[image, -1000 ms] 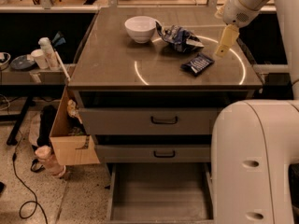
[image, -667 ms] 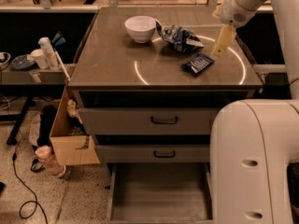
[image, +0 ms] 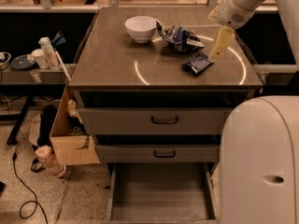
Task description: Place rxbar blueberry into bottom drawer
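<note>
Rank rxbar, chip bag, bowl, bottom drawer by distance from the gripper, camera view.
Gripper hangs over the table's right side.
1. rxbar, just left of it.
2. chip bag, farther back, left.
3. bowl, back left.
4. bottom drawer, open, low in front.

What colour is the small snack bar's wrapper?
Camera view: the rxbar blueberry is dark navy with white lettering; the gripper hangs beside it.

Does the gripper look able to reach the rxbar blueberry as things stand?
Probably yes. The gripper hangs just right of the rxbar blueberry, which lies uncovered; the chip bag sits behind it.
</note>
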{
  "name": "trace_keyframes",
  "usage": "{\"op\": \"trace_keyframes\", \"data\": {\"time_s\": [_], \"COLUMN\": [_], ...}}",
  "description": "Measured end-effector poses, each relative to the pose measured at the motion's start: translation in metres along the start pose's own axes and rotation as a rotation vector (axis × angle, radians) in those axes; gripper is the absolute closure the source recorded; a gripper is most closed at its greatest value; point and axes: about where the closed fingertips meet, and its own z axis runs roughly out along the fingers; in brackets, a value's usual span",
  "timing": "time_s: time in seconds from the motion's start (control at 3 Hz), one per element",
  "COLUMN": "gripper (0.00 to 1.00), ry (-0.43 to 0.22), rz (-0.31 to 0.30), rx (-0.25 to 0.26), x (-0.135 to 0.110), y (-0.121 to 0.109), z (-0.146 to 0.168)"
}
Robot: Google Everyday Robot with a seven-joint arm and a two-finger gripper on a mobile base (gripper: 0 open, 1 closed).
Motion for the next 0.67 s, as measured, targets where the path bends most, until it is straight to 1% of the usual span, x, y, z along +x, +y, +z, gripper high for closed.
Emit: {"op": "trace_keyframes", "data": {"time_s": [0.33,0.67], "gripper": [0.00,0.00], "ry": [-0.001,-0.012], "rz": [-0.001,0.008], "rx": [0.000,-0.025], "x": [0.000,0.002], "y": [-0.001,0.002], "z": [0.001,0.014]}}
